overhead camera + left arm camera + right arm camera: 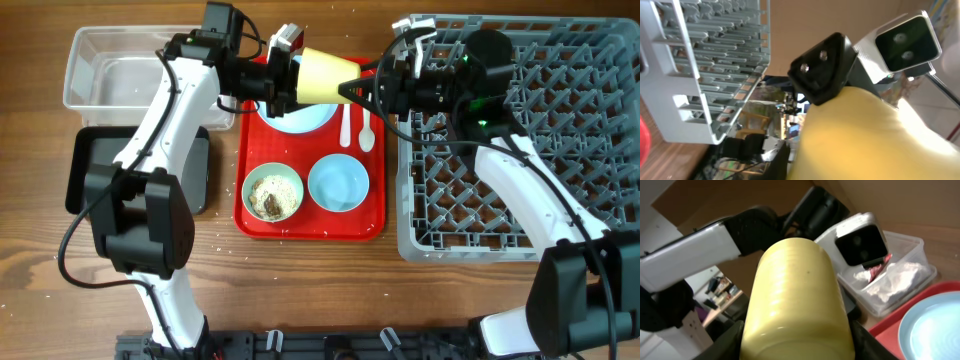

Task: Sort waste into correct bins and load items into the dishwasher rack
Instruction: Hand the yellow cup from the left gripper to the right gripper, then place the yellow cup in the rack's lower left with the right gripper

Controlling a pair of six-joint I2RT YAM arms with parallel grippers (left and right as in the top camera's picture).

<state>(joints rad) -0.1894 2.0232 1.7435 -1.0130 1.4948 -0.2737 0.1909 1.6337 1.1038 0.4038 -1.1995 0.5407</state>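
From my remote seat the two arms look alike. The left arm [165, 110] and the right arm [535, 205] each have long white shells set between bulky matte-black joint housings [145, 225]. Thin black cables [63, 250] loop alongside them. Each wrist carries a white camera box [900, 42] with a dark face and two round lenses. The right gripper [352, 92] is black, and its angular black block [822, 57] shows two screw heads. A small green light [478, 101] glows on the right wrist.

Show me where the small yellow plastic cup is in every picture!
Overhead: the small yellow plastic cup is top middle.
Left wrist: fills the lower right.
Right wrist: centre, very big.
Shared landmark: flat red tray, seen overhead and in the right wrist view.
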